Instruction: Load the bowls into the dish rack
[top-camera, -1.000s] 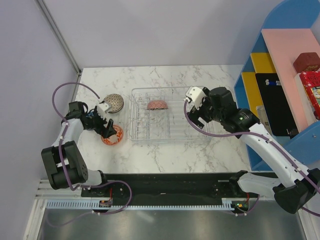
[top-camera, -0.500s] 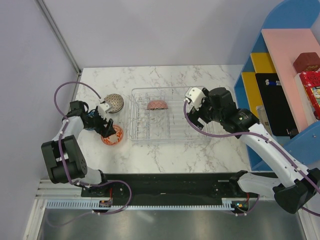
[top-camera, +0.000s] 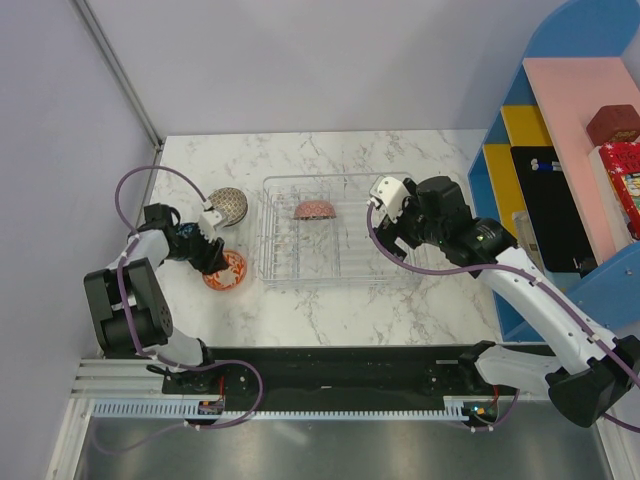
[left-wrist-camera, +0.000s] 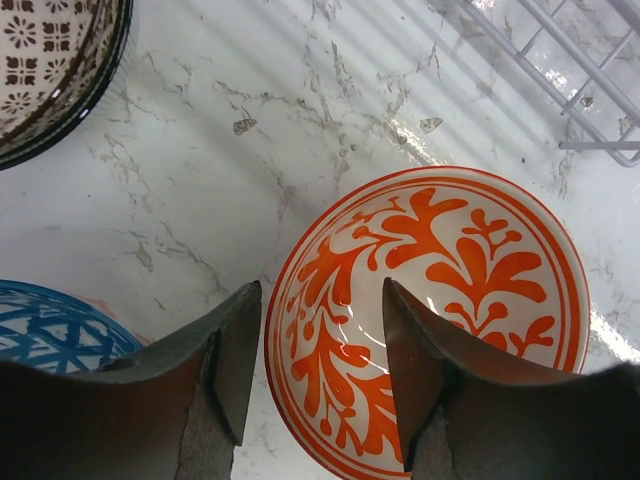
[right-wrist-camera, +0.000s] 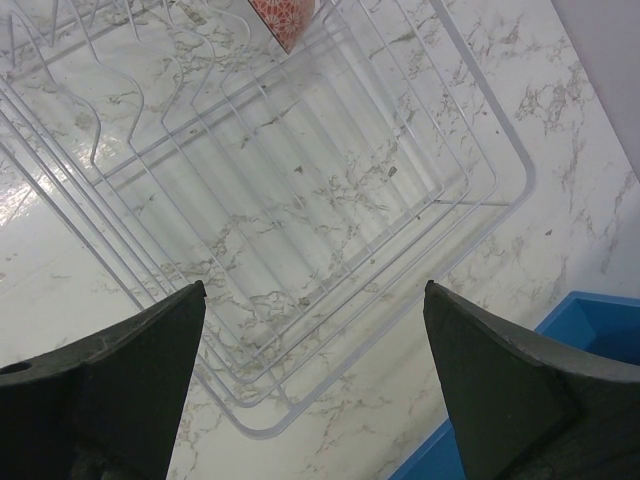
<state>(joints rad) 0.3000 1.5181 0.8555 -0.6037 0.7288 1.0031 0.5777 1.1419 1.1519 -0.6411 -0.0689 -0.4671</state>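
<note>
Both angled downward: left gripper (left-wrist-camera: 322, 295) half-open astride orange bowl (left-wrist-camera: 450, 270), right gripper (right-wrist-camera: 312, 295) wide-open over rack (right-wrist-camera: 330, 220).

You're in a robot lab cell, not a real kitchen. The left arm (top-camera: 125, 315) and right arm (top-camera: 540, 300) are bolted to a black rail (top-camera: 330, 372) at the near edge. A slotted cable duct (top-camera: 300, 408) runs just nearer, and purple cables (top-camera: 150, 180) loop loose.

Plain grey panels (top-camera: 300, 60) close the far side, with an aluminium post (top-camera: 115, 72) at far left.

The kitchen bits are props: marble-look tabletop (top-camera: 330, 310), white dish rack (top-camera: 370, 260), patterned bowls (top-camera: 228, 206). On the right, a blue shelf unit (top-camera: 612, 285) in toy colours holds red packages (top-camera: 625, 185).
</note>
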